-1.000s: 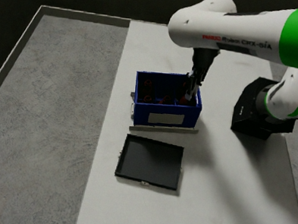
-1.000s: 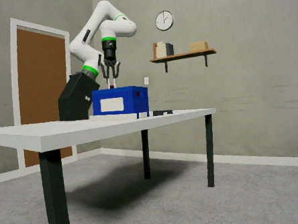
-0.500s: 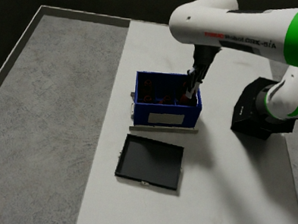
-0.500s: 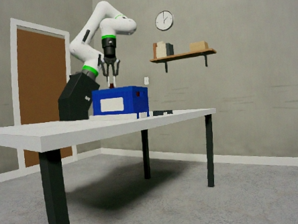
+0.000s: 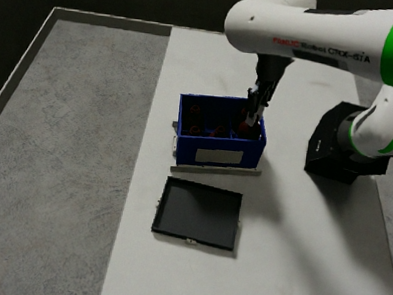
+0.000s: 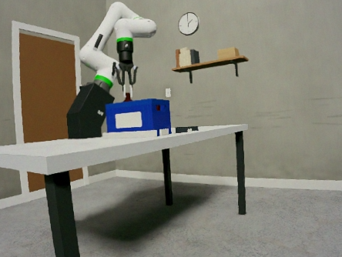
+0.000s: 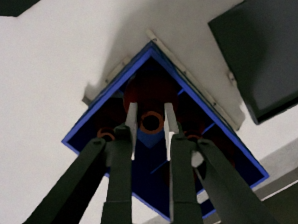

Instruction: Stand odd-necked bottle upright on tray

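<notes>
My gripper [image 5: 251, 122] [image 6: 128, 94] [image 7: 150, 114] is shut on the neck of a dark red bottle [image 5: 249, 131] [image 6: 127, 99] [image 7: 150, 92]. The bottle is upright at the crate's right front corner in the top view. Its neck stands above the rim in the exterior view; its lower part is hidden in the crate. The blue crate [image 5: 251, 158] [image 6: 155, 119] [image 7: 235, 139] also holds other dark red bottles, with ring-shaped openings [image 5: 195, 109] [image 7: 106, 133] showing. Neck differences are too small to tell. The black tray [image 5: 198, 211] [image 7: 265, 70] holds nothing.
A light strip [image 5: 215, 170] lies along the crate's front side, between crate and tray. The crate's walls and inner dividers surround the held bottle's lower part. The robot's black base [image 5: 332, 144] stands to the right of the crate in the top view.
</notes>
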Robot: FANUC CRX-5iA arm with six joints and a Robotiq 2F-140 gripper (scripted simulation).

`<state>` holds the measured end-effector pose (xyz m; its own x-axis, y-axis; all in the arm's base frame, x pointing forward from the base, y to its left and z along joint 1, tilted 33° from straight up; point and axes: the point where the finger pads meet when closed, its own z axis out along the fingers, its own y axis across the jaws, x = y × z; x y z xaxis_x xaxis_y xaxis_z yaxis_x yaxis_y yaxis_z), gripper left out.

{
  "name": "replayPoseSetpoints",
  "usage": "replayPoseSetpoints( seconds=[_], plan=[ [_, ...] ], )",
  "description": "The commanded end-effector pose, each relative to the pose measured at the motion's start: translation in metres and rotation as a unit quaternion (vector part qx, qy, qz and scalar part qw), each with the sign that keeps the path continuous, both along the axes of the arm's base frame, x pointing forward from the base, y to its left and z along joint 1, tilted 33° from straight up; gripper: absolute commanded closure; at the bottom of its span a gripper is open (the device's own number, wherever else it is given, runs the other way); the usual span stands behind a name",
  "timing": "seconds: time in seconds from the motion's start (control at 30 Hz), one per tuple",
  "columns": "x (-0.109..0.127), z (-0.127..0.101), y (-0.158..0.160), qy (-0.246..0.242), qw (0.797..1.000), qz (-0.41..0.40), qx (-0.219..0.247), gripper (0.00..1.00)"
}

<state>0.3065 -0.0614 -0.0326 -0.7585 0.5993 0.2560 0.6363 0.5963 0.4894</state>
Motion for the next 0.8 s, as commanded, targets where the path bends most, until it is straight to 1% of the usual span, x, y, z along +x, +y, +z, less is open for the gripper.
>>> replayPoseSetpoints(
  seconds=[0.0,0.77],
  plan=[
    [0.0,0.0018,-0.0016,0.0,1.0,0.0,-0.001,0.9],
    [-0.0007,0.0057,-0.0041,0.0,1.0,0.0,-0.001,0.9]
  ],
)
